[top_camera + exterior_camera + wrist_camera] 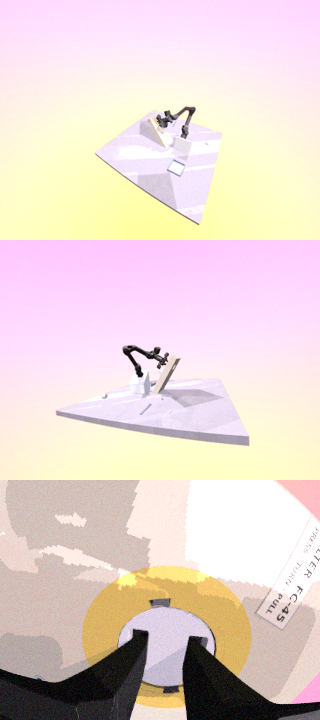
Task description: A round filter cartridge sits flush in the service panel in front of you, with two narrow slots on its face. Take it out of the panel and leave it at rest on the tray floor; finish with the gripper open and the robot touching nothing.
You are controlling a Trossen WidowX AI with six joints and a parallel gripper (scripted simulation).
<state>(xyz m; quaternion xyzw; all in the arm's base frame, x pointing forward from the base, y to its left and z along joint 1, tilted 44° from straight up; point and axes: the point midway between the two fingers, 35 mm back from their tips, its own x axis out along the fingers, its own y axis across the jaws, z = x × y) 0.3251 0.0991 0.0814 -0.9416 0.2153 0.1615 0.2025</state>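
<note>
The filter cartridge (170, 620) is a pale round disc, seen in the wrist view inside a yellow ring (102, 625) on the service panel (158, 133) (167, 374) (35, 605). The ring has dark notches above and below the disc. The panel leans back. My gripper (160, 122) (166, 361) (166, 643) is at the panel's upper part, its two fingertips in the cartridge's slots, shut on the middle part between them. The cartridge appears seated in the panel; its exact depth cannot be told. The tray (173, 173) is a shallow blue-grey square on the table.
A white block (183, 145) (139, 385) stands at the arm's base, between the panel and the tray in the top view. A small pale cylinder (104, 396) and a flat grey bar (145, 409) lie on the table. A printed label (287, 597) is on the panel.
</note>
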